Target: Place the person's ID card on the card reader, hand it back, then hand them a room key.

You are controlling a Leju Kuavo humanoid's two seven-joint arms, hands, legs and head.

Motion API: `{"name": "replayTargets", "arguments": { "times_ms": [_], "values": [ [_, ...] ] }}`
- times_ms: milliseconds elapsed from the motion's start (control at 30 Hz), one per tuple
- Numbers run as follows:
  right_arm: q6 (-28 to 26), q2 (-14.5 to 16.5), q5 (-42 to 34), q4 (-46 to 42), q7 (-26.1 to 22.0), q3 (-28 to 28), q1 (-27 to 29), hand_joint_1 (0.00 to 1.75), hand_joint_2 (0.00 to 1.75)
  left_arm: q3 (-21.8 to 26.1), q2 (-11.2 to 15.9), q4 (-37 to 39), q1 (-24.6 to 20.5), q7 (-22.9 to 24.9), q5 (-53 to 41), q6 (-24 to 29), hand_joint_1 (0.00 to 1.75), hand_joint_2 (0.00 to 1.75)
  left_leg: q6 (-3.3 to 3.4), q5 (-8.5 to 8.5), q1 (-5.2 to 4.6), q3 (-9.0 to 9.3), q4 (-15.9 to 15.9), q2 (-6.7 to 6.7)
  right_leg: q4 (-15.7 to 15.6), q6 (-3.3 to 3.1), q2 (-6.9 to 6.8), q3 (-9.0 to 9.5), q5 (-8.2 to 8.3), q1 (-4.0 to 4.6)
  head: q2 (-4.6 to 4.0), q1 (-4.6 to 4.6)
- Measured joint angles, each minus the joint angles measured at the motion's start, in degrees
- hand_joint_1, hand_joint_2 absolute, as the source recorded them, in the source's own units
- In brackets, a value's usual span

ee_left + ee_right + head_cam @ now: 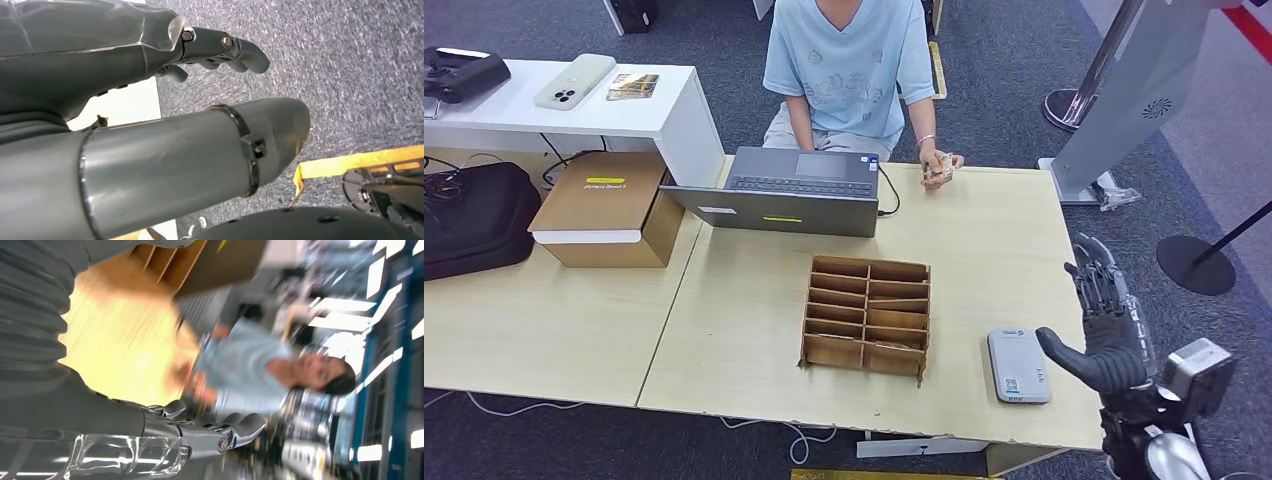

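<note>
A person in a light blue shirt (849,60) sits behind the table and holds a small card (937,168) in one hand at the far edge. The grey card reader (1017,365) lies flat near the front right of the table. My right hand (1104,320) hovers open beside the table's right edge, fingers spread, thumb towards the reader, holding nothing. Its fingers (215,427) are also visible in the blurred right wrist view, with the person (250,370) beyond. My left hand (215,50) hangs over grey carpet, fingers loosely curled, nothing in it.
A cardboard divider box (866,315) with several slots stands mid-table. An open laptop (789,190) sits at the far edge. On the left are a brown box (609,205), a black bag (474,215) and a white shelf (564,100) bearing a phone. A grey stand (1124,100) rises at right.
</note>
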Motion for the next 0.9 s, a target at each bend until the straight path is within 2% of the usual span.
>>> {"name": "replayTargets", "arguments": {
  "times_ms": [100, 200, 267, 367, 500, 633, 800, 900],
  "values": [
    [-13.3, 0.1, 17.3, -2.5, -0.3, 2.2, 1.5, 0.00, 1.75, 0.6, 0.0, 0.0, 0.0, 0.0, 0.4, 0.3, 0.00, 0.00, 0.00, 0.00, 0.00, 0.03, 0.0, 0.02, 0.0, 0.00, 0.02, 0.00, 0.00, 0.00, 0.00, 0.00],
    [-24.1, 0.4, 31.1, -4.3, 1.5, 5.3, 2.0, 0.00, 1.75, 0.9, 0.0, 0.0, -0.1, 0.0, 0.4, 0.3, 0.00, 0.00, 0.00, 0.01, 0.01, 0.06, 0.0, 0.02, 0.0, -0.01, 0.03, 0.00, 0.01, 0.01, 0.00, -0.01],
    [-29.5, 0.6, 38.3, -4.9, 3.1, 7.1, 2.1, 0.00, 1.75, 1.0, 0.0, 0.0, -0.2, 0.0, 0.2, 0.3, 0.00, 0.00, -0.01, 0.01, 0.01, 0.07, 0.0, 0.02, 0.0, -0.01, 0.04, 0.00, 0.01, 0.01, 0.00, -0.01],
    [-34.7, 0.8, 46.1, -5.3, 5.5, 9.2, 2.3, 0.00, 1.75, 1.0, 0.0, 0.0, -0.2, 0.0, -0.5, 0.3, 0.00, 0.00, -0.01, 0.01, 0.01, 0.07, 0.0, 0.02, 0.0, -0.01, 0.03, 0.01, 0.01, 0.00, 0.00, 0.00],
    [-39.0, 0.9, 55.6, -5.5, 9.6, 11.3, 2.8, 0.00, 1.75, 1.0, 0.0, 0.0, -0.3, 0.0, -1.0, -0.2, 0.00, 0.00, 0.00, 0.01, 0.00, 0.06, 0.0, 0.02, 0.0, -0.01, 0.03, 0.01, 0.00, 0.00, 0.00, 0.00],
    [-40.4, 0.9, 62.2, -5.6, 14.0, 13.0, 3.2, 0.00, 1.75, 1.0, 0.0, 0.0, -0.3, 0.0, -1.1, -0.9, 0.00, 0.00, 0.00, 0.01, 0.00, 0.05, 0.0, 0.02, 0.0, -0.01, 0.04, 0.01, 0.00, 0.00, 0.00, -0.01],
    [-39.9, 0.9, 62.1, -5.6, 16.2, 14.4, 3.1, 0.00, 1.75, 1.0, 0.0, 0.0, -0.4, 0.3, -1.1, -0.9, 0.00, 0.00, 0.00, 0.01, 0.00, 0.06, 0.0, 0.02, 0.0, -0.01, 0.03, 0.02, 0.01, 0.00, 0.00, 0.00],
    [-37.8, 0.9, 57.8, -5.6, 15.7, 15.1, 3.1, 0.00, 1.75, 1.0, 0.0, 0.0, -0.4, 0.5, -1.1, -0.9, 0.00, 0.00, 0.00, 0.01, 0.00, 0.06, 0.0, 0.02, 0.0, -0.01, 0.03, 0.02, 0.01, 0.00, 0.00, 0.01]
  ]
}}
